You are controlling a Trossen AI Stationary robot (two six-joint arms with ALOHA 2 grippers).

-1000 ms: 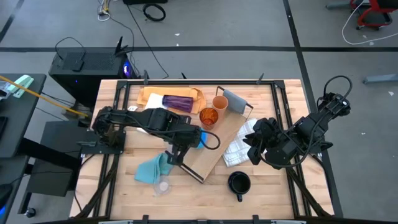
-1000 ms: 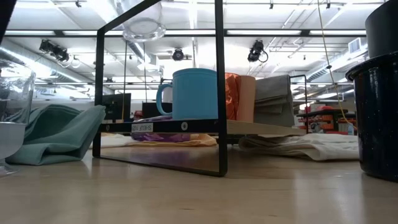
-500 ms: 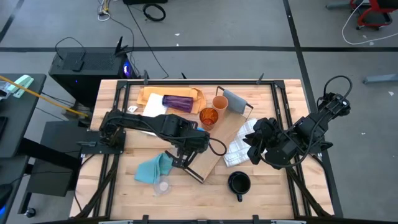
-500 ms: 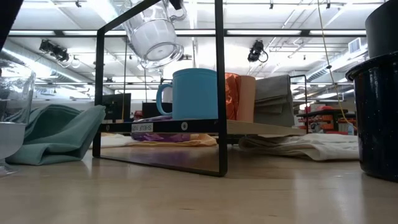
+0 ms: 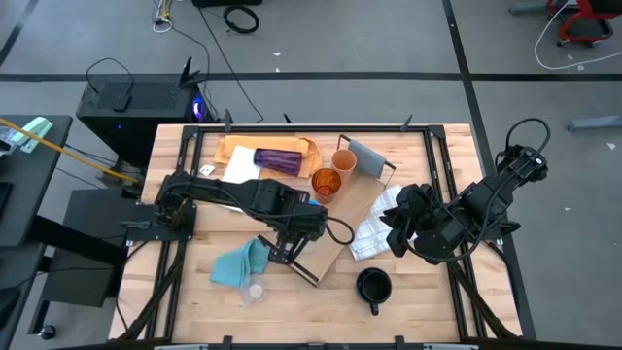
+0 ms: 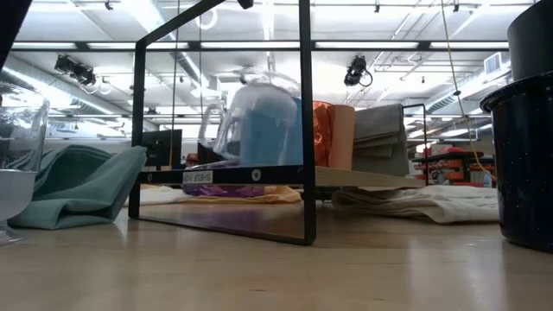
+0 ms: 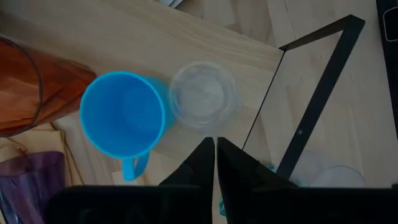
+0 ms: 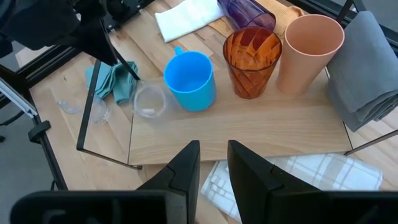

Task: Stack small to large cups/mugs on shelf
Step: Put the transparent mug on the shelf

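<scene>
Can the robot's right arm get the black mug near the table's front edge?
Probably yes. The right gripper hovers above the checked cloth, and the black mug stands on the bare table just in front of it, nothing between.

Shelf: along the board in a row, clear cup nearest the open end frame, then mug, ribbed cup, plain cup, folded cloth. Table: checked cloth beside the shelf, dark mug in front.
</scene>
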